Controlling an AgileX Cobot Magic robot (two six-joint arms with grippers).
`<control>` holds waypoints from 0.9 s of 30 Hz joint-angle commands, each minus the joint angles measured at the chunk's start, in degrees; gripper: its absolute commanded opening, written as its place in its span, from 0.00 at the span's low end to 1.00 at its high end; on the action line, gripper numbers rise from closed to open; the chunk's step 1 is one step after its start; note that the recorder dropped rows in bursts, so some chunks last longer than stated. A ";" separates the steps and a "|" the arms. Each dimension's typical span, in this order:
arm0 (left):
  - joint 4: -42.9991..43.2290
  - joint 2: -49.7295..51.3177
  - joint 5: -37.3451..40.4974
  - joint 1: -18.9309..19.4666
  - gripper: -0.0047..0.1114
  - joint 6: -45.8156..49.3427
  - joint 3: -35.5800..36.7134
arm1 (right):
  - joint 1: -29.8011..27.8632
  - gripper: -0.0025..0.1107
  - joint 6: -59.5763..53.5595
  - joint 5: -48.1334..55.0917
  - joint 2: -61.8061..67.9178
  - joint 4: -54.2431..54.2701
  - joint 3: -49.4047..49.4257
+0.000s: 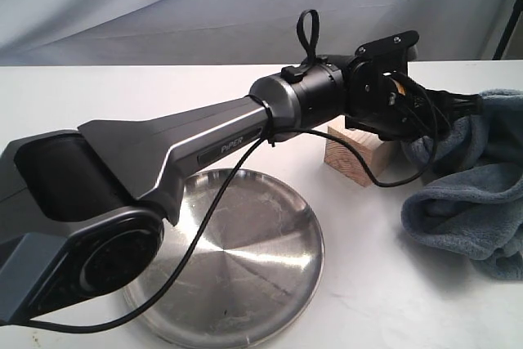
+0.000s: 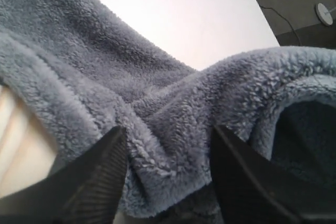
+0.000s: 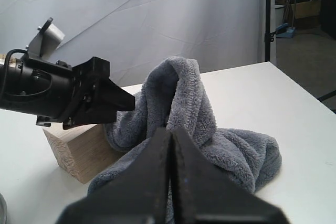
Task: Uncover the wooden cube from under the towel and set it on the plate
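The wooden cube [image 1: 355,157] stands bare on the white table just beyond the steel plate [image 1: 237,259], with the blue-grey towel [image 1: 466,190] bunched to its right. My left gripper [image 1: 413,120] reaches across above the cube and is shut on a thick fold of the towel [image 2: 168,145] that fills the gap between its fingers [image 2: 100,177]. In the right wrist view the towel [image 3: 181,103] rises in a peak beside the cube [image 3: 79,153]. My right gripper [image 3: 171,135] hangs shut and empty, short of the towel and outside the exterior view.
The left arm's long dark body [image 1: 188,153] and a loose black cable [image 1: 245,169] pass over the plate's far side. A grey backdrop cloth [image 1: 204,6] hangs behind the table. The table's right edge [image 3: 299,85] lies past the towel.
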 commanded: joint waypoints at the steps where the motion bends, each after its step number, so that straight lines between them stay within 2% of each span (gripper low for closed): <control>1: -9.25 1.66 -1.20 0.03 0.46 7.98 -0.05 | 0.08 0.02 -0.43 -0.05 -0.18 0.14 0.22; 5: -17.74 3.19 0.47 0.03 0.46 14.90 -0.05 | 0.08 0.02 -0.43 -0.05 -0.18 0.14 0.22; 9: -22.34 4.27 5.55 0.03 0.46 18.90 -0.05 | 0.08 0.02 -0.43 -0.05 -0.18 0.14 0.22; 14: -23.77 4.86 12.63 0.03 0.46 24.17 -0.05 | 0.08 0.02 -0.43 -0.05 -0.18 0.14 0.22; 19: -24.22 4.72 13.22 0.03 0.46 27.20 -0.05 | 0.08 0.02 -0.43 -0.05 -0.18 0.14 0.22; 24: -23.56 5.10 23.81 0.03 0.46 28.29 -0.05 | 0.08 0.02 -0.43 -0.05 -0.18 0.14 0.22; 27: -19.86 5.10 29.03 0.03 0.46 30.73 -0.05 | 0.08 0.02 -0.43 -0.05 -0.18 0.14 0.22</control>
